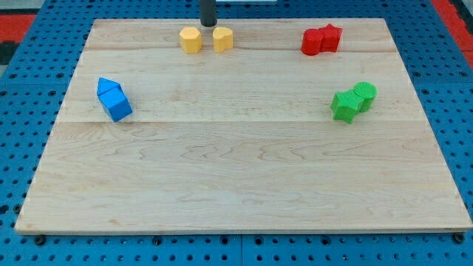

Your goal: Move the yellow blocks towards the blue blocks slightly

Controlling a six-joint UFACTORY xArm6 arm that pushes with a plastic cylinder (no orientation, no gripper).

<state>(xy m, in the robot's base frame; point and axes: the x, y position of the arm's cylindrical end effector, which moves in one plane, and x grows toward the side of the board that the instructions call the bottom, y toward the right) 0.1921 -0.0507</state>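
Where yellow blocks [206, 39] sit, my tip [209, 25] just behind, blue blocks [114, 99] far left.

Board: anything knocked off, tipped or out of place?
Nothing stands out. All four pairs sit on the board: yellow blocks, red blocks, blue blocks, green blocks. My tip sits just above the yellow pair's gap.

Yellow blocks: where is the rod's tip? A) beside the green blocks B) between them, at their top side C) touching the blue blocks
B: my tip sits at the view's top, just above the gap between the yellow blocks, far from the others.
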